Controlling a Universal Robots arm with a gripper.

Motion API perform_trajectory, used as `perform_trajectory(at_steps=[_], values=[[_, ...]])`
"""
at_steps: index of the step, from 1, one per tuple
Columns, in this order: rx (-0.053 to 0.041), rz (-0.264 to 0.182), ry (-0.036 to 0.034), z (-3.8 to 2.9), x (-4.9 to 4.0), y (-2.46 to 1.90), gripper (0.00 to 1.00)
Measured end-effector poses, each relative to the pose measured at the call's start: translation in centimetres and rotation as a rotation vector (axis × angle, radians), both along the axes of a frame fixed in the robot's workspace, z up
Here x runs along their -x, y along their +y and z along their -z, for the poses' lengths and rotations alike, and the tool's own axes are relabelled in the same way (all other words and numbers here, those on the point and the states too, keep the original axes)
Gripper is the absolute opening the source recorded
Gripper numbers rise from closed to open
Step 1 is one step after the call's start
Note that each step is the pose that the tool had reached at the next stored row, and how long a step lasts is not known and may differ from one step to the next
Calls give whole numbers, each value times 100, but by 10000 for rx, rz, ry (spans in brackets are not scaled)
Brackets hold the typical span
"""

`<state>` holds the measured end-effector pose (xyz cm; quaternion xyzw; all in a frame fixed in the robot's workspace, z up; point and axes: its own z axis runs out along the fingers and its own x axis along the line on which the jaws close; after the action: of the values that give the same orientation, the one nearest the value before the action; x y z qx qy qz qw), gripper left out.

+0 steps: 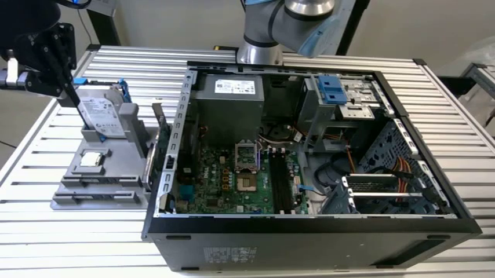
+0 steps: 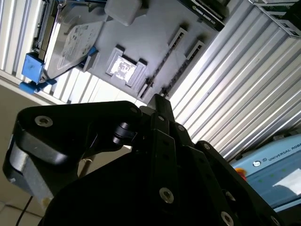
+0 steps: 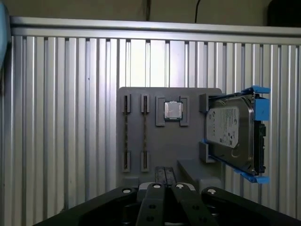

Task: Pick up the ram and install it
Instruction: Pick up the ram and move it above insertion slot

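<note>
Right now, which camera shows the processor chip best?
The first wrist view: the chip lies face-on in its gray holder. The second wrist view shows it tilted; the exterior view shows it at a slant.

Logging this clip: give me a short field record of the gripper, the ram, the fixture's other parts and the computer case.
gripper: hangs above the grey fixture, outside the computer case
ram: seemingly a thin stick edge-on in a long fixture slot; not in the gripper
processor chip: in its square pocket beside the ram slots
hard drive: on edge in a blue-tabbed bracket at the fixture's end
case state: open, motherboard exposed, on the slatted table, to the exterior view's right of the fixture
</note>
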<state>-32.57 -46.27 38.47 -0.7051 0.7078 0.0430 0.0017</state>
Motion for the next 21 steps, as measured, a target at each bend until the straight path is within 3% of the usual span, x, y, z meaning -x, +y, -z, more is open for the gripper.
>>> perform_trajectory(at_steps=[21], values=[[0, -112, 0, 0, 0, 0, 0]])
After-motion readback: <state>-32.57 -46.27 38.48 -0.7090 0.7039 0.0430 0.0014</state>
